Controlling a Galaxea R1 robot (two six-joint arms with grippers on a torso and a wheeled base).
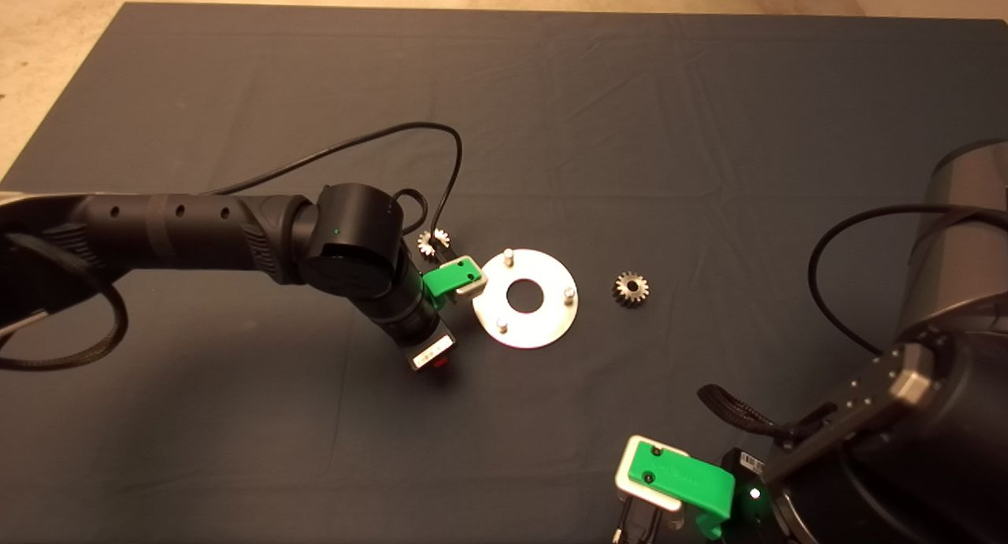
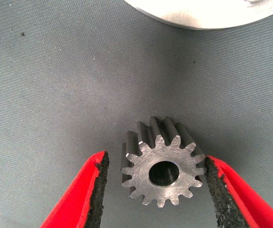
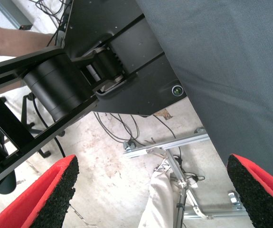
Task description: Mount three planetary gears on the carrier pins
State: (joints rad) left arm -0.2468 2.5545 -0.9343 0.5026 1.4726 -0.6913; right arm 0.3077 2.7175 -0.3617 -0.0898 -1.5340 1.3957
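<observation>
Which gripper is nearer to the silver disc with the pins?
Left. The left gripper is at the disc's left edge, its fingers around a gear on the mat. The right gripper waits at the lower right edge, far from the disc.

Disc (image 1: 526, 297) near mat (image 1: 551, 95) centre, three carrier pins (image 1: 509, 254) standing on it. One gear (image 1: 631, 289) lies right of disc, apart. Another gear (image 1: 432, 241) just left-behind disc, beside left gripper (image 2: 156, 190), whose fingers flank a gear (image 2: 162, 166). Right gripper (image 1: 669, 481) at lower right.

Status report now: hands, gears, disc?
Left hand open around one gear, beside disc. Right hand open, parked. All pins bare. Nothing blocking.
</observation>
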